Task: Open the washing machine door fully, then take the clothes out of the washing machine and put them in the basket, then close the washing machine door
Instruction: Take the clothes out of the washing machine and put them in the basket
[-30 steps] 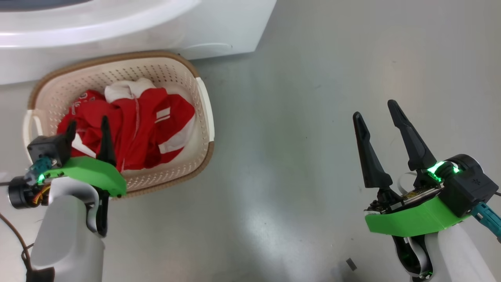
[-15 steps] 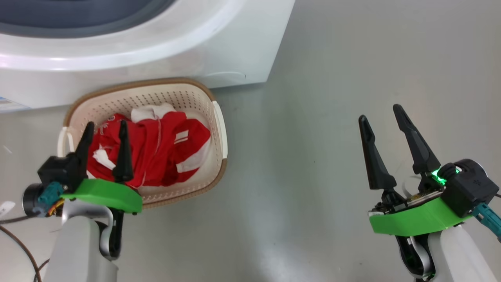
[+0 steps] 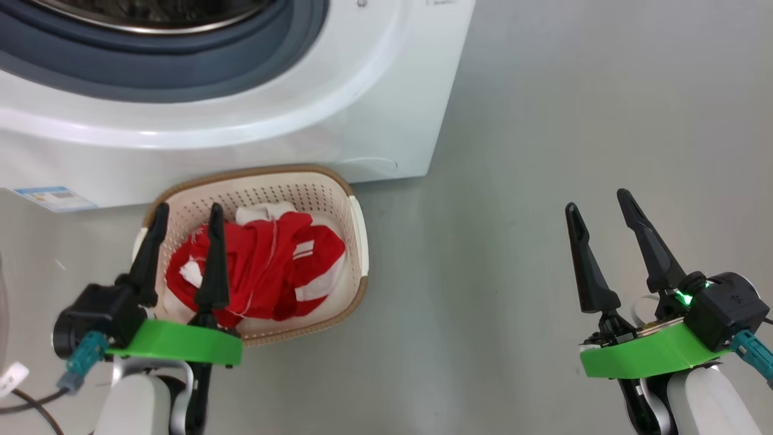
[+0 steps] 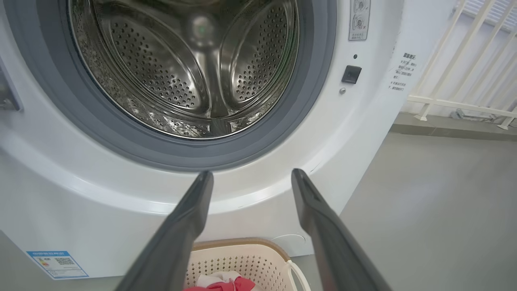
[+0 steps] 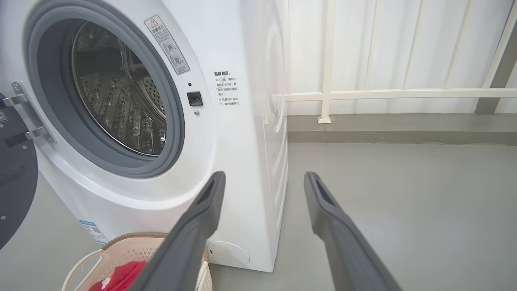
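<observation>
Biggest thing here is the washing machine (image 3: 362, 109), a white front-loader on the grey floor (image 3: 543, 121); its round opening faces the robot, with the grey rubber seal (image 4: 80, 117) ringing the steel drum (image 4: 190, 68), so you can see straight onto the perforated walls and paddles. The washing machine door (image 5: 14, 182) is swung out to the left on its hinge (image 5: 28, 113); only a slice of its dark face shows at the edge of the right wrist view. There's a white railing (image 5: 383, 95) along the wall past the machine's right side.

The basket (image 3: 284, 194) sits on the floor just in front of the machine, under the lower right of the opening; can't tell if it's touching the front panel. Its long axis runs side to side, roughly along the machine's front, with a handle at each short end and the open top facing up. The clothes (image 3: 272, 272) are bunched inside it in a red heap with white bands, no real direction to them.

The left end effector (image 3: 188, 211) hangs over the basket's near left part, fingers spread wide with nothing between them, pointing at the machine; the right end effector (image 3: 596, 202) is well off to the right over bare floor, also spread wide and holding nothing, pointing the same way. There's a small blue label (image 3: 51, 196) on the machine's lower left corner.
</observation>
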You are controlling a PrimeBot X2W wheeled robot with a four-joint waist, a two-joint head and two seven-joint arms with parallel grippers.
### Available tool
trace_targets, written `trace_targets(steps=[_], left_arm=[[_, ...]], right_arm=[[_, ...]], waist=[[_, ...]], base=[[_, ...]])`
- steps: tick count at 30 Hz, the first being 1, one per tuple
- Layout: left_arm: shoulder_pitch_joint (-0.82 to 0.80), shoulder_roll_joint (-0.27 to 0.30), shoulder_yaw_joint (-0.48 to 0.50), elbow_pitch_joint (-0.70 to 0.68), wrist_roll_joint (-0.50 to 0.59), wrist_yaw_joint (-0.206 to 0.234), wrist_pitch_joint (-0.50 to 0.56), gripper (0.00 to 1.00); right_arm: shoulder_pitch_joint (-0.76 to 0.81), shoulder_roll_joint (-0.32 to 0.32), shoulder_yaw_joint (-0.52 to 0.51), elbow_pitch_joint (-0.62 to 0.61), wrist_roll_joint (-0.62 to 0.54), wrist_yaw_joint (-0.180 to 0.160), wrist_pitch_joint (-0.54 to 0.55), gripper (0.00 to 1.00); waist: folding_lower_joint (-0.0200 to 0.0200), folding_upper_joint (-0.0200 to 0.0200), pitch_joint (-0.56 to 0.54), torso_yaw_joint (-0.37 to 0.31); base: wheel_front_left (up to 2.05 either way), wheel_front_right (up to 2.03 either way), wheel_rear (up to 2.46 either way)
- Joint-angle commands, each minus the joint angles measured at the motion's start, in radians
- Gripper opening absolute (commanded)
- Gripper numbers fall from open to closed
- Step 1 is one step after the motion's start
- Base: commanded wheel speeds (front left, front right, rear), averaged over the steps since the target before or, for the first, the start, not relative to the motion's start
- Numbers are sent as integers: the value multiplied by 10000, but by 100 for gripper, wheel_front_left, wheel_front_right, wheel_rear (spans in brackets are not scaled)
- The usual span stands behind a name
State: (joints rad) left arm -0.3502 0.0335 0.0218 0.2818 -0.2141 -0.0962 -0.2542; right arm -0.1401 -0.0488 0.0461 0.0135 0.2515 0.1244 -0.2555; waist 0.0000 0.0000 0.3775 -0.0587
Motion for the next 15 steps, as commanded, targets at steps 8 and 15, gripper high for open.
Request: trace_targets(steps=[8,15], left_arm=[[985,169,-97,-1138,-120,324,-76,100],[1730,169,-92,-1400,-188,296,-76,100]], right_arm=[[350,-14,45,-153,-243,63,-63,100],[814,-14,-92,-134,-396,63,-63,100]], waist=[[0,0,-1007,239],[0,0,-1776,265]], base=[[0,0,0],[0,0,0]])
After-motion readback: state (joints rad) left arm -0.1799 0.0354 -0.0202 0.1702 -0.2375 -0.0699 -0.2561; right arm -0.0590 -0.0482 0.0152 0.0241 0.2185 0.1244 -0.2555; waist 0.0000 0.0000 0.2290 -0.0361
